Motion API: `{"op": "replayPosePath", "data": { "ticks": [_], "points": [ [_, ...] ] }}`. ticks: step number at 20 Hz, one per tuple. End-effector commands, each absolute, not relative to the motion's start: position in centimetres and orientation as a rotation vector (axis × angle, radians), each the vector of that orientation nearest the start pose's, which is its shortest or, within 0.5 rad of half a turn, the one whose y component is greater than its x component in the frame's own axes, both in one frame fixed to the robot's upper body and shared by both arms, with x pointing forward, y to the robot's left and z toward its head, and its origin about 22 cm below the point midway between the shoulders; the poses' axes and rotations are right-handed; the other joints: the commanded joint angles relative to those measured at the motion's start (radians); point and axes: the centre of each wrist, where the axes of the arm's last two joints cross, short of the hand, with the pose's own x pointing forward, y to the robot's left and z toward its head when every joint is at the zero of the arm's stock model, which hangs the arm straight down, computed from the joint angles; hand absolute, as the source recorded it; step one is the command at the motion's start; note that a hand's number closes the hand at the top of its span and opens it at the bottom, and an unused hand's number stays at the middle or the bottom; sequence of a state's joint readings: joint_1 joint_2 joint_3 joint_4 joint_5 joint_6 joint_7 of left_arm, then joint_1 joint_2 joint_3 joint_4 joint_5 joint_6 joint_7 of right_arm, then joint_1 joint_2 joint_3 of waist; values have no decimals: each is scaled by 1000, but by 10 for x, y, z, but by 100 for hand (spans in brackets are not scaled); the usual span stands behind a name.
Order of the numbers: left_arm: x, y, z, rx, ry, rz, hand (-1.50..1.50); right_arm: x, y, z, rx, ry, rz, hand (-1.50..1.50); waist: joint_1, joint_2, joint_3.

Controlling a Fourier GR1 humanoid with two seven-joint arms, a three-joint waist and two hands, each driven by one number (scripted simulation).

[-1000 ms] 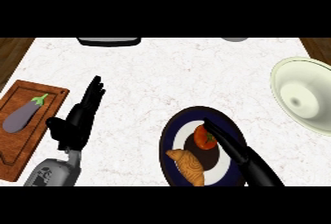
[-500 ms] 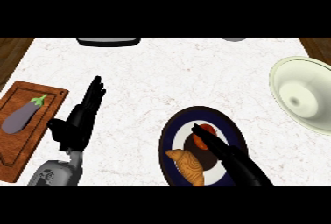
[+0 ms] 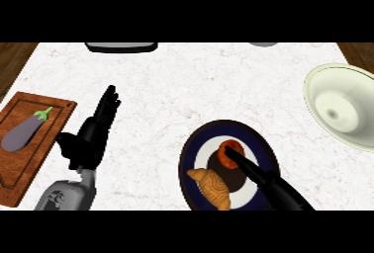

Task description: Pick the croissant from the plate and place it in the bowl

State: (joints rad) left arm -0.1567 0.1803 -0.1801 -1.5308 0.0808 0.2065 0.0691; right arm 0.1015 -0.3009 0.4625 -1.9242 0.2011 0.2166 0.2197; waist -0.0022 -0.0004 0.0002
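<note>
The croissant (image 3: 211, 189) lies on the near-left part of the plate (image 3: 196, 146), not yet grasped, because the right hand (image 3: 272, 185) reaches past it to the tomato with straight fingers, well apart from the bowl (image 3: 343, 109).

Kitchen, I'd log it: white marble counter (image 3: 182, 84) w/ wood edge, wooden cutting board (image 3: 29, 148) w/ eggplant (image 3: 24, 130), plate (image 3: 191, 163) w/ croissant (image 3: 213, 189), pale bowl (image 3: 343, 111), dark appliance (image 3: 121, 47) at back.

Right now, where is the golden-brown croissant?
The golden-brown croissant lies on the dark blue plate, lower-left part, beside the right hand.
</note>
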Motion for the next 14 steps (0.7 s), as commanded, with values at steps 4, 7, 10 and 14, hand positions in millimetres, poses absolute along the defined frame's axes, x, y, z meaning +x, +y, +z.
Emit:
{"op": "replayPosePath", "data": {
  "ticks": [4, 7, 10, 14],
  "points": [
    [275, 225, 31, 78, -1600, -99, 0, 195, -187, 52, 186, -1476, 808, -150, 2, 0, 0],
    [274, 210, 42, 57, -1594, -98, 0, 188, -180, 34, 202, -1460, 775, -150, 1, 0, 0],
    [277, 204, 26, 60, -1601, -107, 0, 183, -180, 45, 227, -1411, 785, -150, -1, 0, 0],
    [273, 225, 25, 64, -1591, -117, 0, 184, -167, 24, 238, -1421, 770, -150, 1, 0, 0]
  ]
}}
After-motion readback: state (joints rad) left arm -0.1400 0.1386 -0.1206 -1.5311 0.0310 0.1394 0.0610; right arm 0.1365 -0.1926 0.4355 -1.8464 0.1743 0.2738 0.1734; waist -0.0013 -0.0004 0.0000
